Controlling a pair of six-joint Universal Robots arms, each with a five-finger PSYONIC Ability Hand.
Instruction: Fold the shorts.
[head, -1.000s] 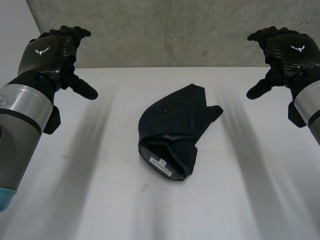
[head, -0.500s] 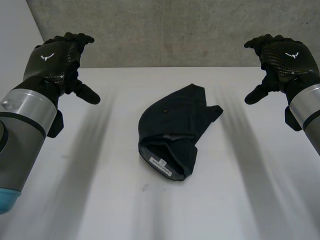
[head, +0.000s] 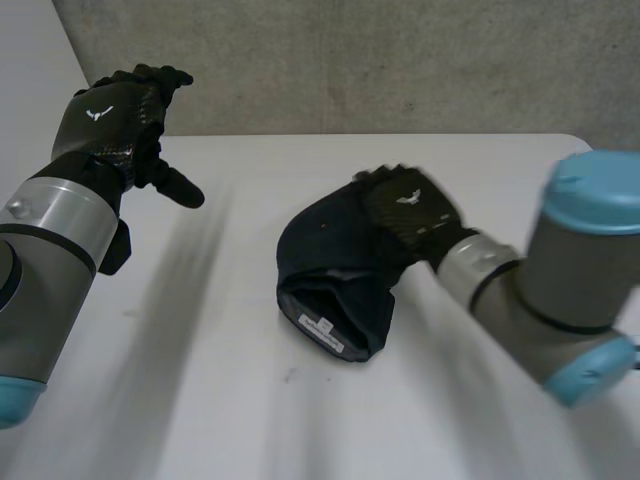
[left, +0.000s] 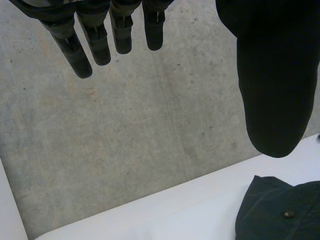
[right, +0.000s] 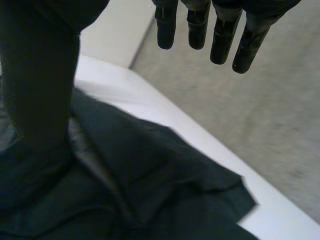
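Shorts (head: 330, 280) bunched mid-desk (head: 200, 400), label showing | no clean fold yet, all folding left | right hand (head: 405, 205) over far edge, fingers (right: 220, 35) straight, gripping nothing | left hand (head: 105, 115) raised aside, fingers (left: 95, 40) relaxed, empty

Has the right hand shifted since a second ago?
Yes. The right hand swung in from the right side of the table toward the middle, now over the far end of the shorts.

Raised left robot hand (head: 105, 120), fingers straight, thumb spread, right robot hand (head: 405, 210) low and central, fingers straight, thumb apart
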